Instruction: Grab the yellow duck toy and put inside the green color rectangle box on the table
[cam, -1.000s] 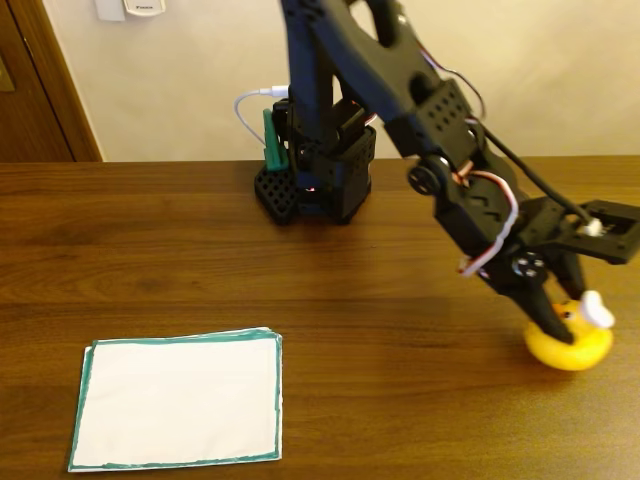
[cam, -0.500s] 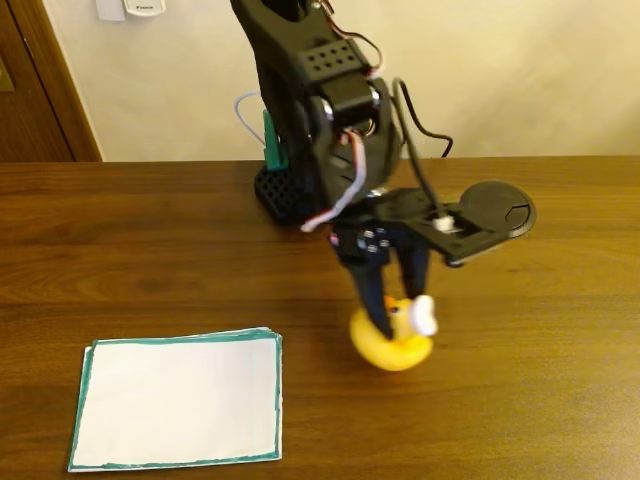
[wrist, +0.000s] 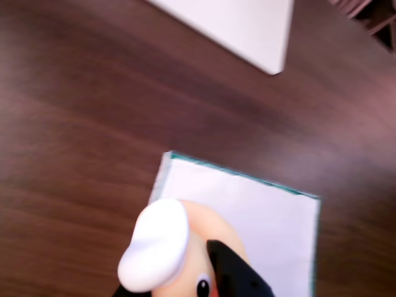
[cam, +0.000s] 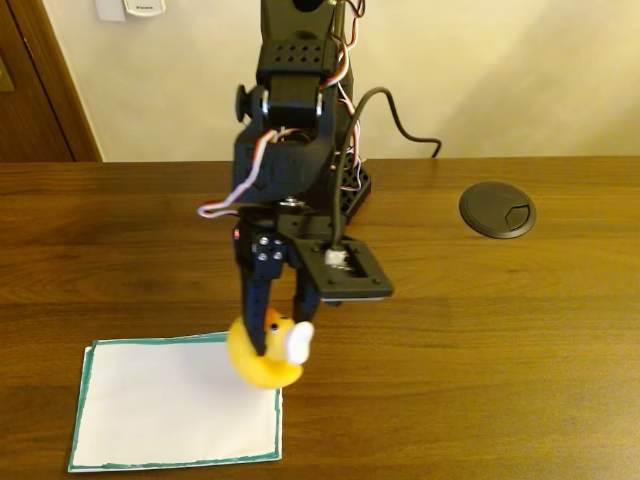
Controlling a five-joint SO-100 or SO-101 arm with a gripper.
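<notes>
Fingers [cam: 258, 300] pinching the yellow duck toy [cam: 262, 352], gripper [cam: 275, 315] hanging it in the air over the top right corner of the green color rectangle box [cam: 150, 410]. Looks like mid-carry, so next up probably nudging further in over the sheet, lowering and letting go. One duck, one sheet, one black grommet [cam: 497, 208] on the table [cam: 500, 350], well right of the sheet.
</notes>
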